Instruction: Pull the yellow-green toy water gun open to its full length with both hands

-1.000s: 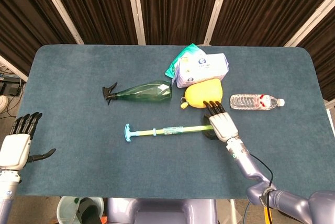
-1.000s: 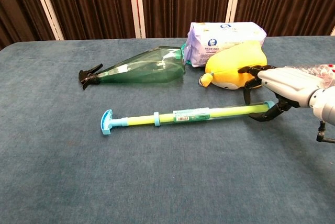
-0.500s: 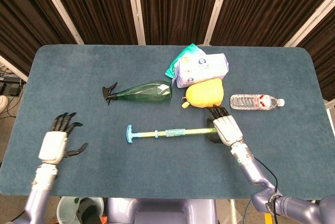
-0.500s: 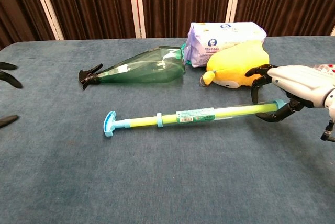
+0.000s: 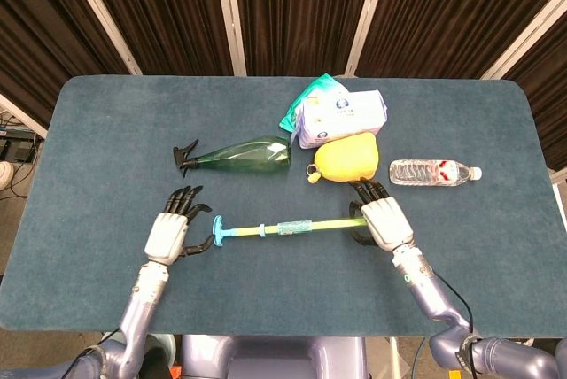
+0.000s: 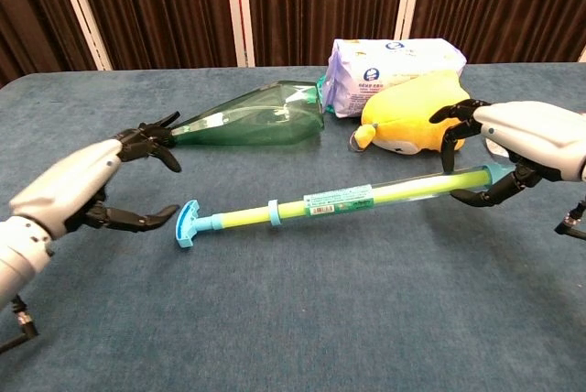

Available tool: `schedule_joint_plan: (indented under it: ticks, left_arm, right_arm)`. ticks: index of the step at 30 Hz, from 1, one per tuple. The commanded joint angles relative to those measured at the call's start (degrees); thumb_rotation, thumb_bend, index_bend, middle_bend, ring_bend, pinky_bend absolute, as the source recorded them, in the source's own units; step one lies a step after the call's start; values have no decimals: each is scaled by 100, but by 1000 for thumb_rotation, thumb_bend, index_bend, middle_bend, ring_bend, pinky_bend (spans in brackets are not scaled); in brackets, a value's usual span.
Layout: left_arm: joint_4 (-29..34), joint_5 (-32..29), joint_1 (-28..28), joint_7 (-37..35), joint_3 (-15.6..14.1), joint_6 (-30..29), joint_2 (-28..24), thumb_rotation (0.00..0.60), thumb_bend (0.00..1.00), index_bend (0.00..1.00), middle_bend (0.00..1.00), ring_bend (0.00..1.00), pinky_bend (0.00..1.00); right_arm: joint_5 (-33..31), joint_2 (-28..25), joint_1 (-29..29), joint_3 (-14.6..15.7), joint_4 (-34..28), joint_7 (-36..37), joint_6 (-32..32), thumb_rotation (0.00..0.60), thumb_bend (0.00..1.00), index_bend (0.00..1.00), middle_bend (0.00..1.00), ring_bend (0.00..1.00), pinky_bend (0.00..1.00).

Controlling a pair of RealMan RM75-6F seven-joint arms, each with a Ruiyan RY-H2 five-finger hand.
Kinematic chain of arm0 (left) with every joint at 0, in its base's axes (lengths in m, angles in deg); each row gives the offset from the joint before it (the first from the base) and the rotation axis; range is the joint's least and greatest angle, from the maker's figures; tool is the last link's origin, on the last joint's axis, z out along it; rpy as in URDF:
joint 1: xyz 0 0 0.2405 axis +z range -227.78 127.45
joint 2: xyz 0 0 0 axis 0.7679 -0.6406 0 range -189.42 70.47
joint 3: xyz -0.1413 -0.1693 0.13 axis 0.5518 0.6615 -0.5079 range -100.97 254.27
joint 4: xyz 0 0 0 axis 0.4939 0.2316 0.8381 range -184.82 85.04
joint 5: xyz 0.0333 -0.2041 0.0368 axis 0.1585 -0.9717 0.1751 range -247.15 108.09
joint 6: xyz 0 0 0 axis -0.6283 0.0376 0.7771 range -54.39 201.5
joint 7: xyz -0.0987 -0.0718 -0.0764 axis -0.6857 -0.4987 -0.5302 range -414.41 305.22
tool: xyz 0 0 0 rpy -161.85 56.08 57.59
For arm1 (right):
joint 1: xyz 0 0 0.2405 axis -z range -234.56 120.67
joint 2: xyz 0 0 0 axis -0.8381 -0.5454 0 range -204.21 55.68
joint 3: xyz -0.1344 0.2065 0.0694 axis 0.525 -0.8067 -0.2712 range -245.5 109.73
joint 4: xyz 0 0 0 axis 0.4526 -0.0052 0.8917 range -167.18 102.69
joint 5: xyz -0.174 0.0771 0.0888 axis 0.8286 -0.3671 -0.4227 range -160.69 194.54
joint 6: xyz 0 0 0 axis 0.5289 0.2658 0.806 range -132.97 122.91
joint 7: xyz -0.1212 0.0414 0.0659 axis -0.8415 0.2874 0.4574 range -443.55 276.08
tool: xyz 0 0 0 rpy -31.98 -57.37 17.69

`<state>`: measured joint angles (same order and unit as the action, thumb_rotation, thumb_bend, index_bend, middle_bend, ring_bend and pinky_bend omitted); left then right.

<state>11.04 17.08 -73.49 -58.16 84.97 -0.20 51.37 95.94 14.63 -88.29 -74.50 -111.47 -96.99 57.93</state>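
Observation:
The yellow-green toy water gun lies across the middle of the blue table, its blue T-handle at the left end. My right hand holds the gun's right end and has it raised a little, so the barrel slopes up to the right. My left hand hovers just left of the T-handle, fingers spread and apart from it, with nothing in it.
Behind the gun lie a green spray bottle, a yellow plush toy, a wipes pack and a clear water bottle. The table's front edge runs close below both arms.
My left hand has swept in from the left table edge to just beside the T-handle. The right hand has lifted the gun's right end slightly and drawn it a bit to the right.

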Motion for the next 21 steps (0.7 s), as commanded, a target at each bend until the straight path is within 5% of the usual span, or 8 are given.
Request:
schedule_joint_plan:
  ticks: [1,13,21]
  left_arm:
    - [-73,-142,-146,-11,71,231,228,600,246,313,45,0,60]
    - [-421,-369,-398,195,68,669,724,600,241,361,44,0,59]
    - [-643,-369,-422,310,-34,693,861,600,466,543,76,0,59]
  right_arm:
    - [27,-44,8,0,-126,-66,44,600,496,705,128,12,131]
    - [9,-172,40,-18,-273,-78,99,600,495,705,128,12,130]
    - [-37,-258,58,-58,-268,-23,119,600,495,713,131,17,135]
